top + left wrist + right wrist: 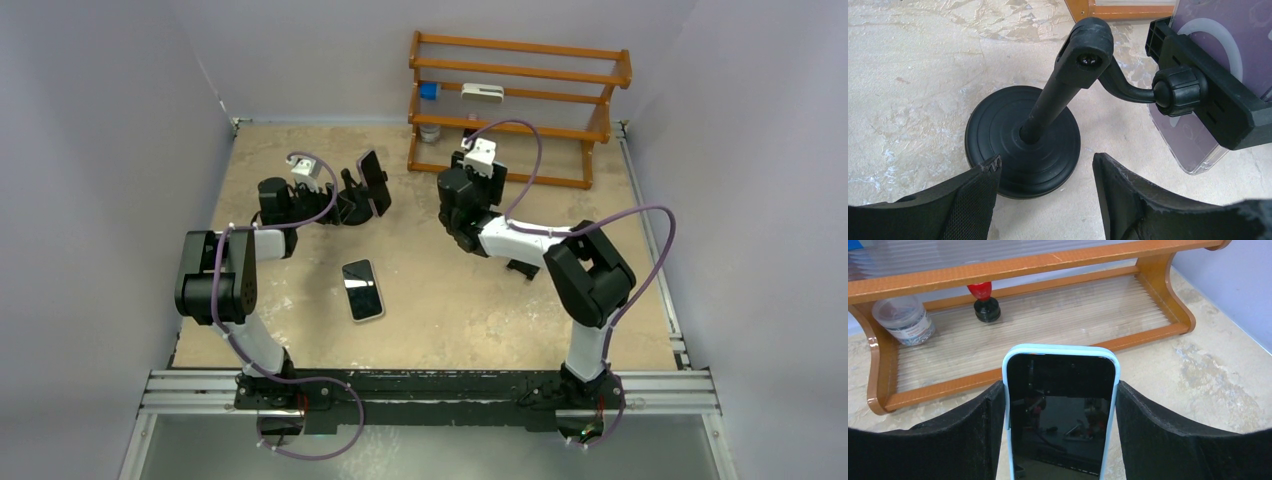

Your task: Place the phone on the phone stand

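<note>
Transport step, I judged; the right gripper (1060, 392) pinched the blue-cased phone (1060, 420) by its edges, lower centre of its wrist view; the left gripper (1045, 167) gaped empty beside the phone stand (1020, 142); next, carrying it across to the cradle (1210, 102), seemingly occupied.

Plain lavender-grey walls (110, 120) close you in on three sides, the tabletop (450, 300) is mottled tan, and just beyond your right gripper (1059, 387) an orange wooden rack (1168, 295) stands.
</note>
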Robot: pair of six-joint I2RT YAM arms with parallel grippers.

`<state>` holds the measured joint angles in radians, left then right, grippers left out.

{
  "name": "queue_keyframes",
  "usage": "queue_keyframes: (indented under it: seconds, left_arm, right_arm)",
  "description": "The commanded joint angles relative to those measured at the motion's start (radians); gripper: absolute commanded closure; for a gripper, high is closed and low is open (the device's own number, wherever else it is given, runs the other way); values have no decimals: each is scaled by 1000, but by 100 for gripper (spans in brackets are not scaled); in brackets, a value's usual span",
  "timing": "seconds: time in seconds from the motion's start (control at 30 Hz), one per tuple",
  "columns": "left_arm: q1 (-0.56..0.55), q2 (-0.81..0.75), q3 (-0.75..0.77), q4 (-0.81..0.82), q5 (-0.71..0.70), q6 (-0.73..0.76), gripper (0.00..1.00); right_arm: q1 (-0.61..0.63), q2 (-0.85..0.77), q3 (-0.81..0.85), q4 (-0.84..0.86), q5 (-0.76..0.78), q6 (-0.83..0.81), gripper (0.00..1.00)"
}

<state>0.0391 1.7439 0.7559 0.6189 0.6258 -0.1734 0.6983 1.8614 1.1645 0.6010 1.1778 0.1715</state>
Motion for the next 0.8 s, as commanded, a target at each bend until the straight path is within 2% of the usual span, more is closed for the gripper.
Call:
queue_keyframes:
  seconds: [0.0,0.77]
  left_arm:
    - [5,3,36,33,26,-8,34]
    - [5,6,39,31,39,-8,34]
  right_arm:
    - [-1,-12,0,175,66,-67,67]
    - [0,54,-36,259,66,-55,67]
